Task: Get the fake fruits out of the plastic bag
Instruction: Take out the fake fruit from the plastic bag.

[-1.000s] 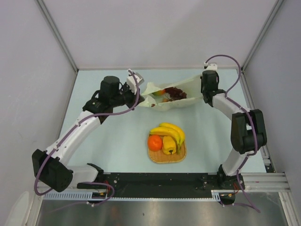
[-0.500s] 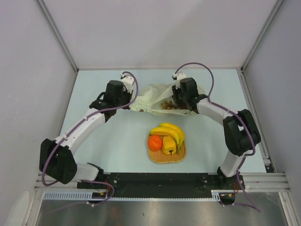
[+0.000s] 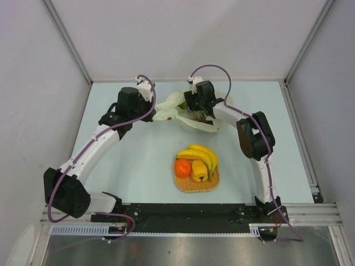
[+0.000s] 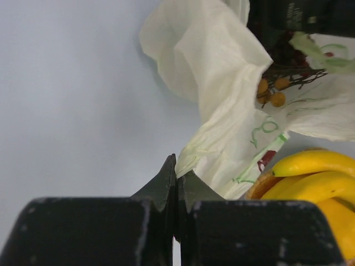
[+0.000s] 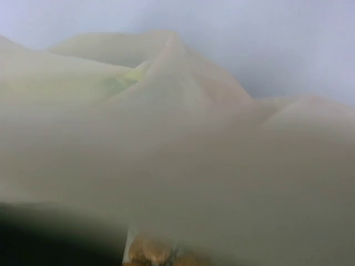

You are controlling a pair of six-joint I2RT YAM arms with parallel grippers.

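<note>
The pale yellow-green plastic bag point(image 3: 170, 106) lies crumpled at the back of the table. My left gripper point(image 3: 155, 113) is at its left end, shut on a corner of the bag point(image 4: 222, 111) in the left wrist view point(image 4: 177, 166). My right gripper point(image 3: 194, 110) hangs over the bag's mouth; its fingers are hidden. In the mouth sits a small brown nut-like cluster point(image 4: 272, 91), also at the bottom of the right wrist view point(image 5: 150, 252), where blurred plastic point(image 5: 183, 138) fills the rest. A banana bunch point(image 3: 199, 154), an orange point(image 3: 182, 167) and a yellow pepper-like fruit point(image 3: 200, 170) rest on the woven mat point(image 3: 195, 187).
The mat with its fruit lies in the middle of the table, nearer than the bag. Grey walls enclose the table at the left, back and right. The arm bases and a black rail point(image 3: 188, 213) run along the near edge.
My right arm has swung left from the bag's right end to over its mouth. The stretched bag has gone slack and crumpled. My left gripper keeps its hold.
</note>
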